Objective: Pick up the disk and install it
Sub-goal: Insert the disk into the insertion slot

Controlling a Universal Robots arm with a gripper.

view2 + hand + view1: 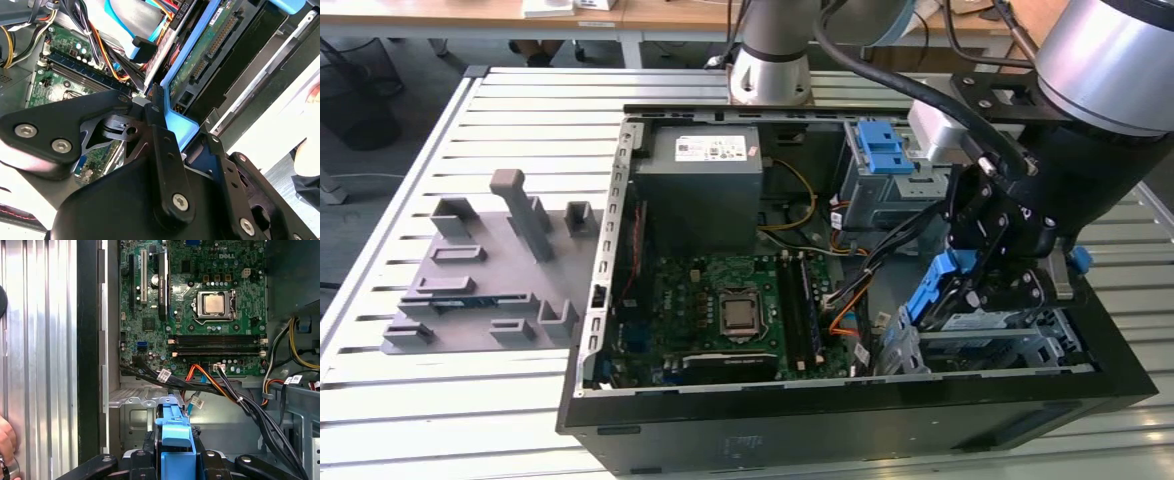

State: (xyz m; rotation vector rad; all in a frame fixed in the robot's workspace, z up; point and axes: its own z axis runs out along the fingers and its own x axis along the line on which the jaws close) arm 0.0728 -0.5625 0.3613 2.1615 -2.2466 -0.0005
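My gripper point(1017, 275) clamps the disk point(945, 290) above the drive cage; the first wrist view adds the motherboard point(200, 305)

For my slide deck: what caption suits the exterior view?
Arm's pincer lowers the blue-framed disk into the drive bay at the open computer case's corner, exterior view's right.

the disk point(947, 290) (silver drive, blue carrier frame) stands on edge, tilted, partly inside the drive bay point(1014, 345) of the case.
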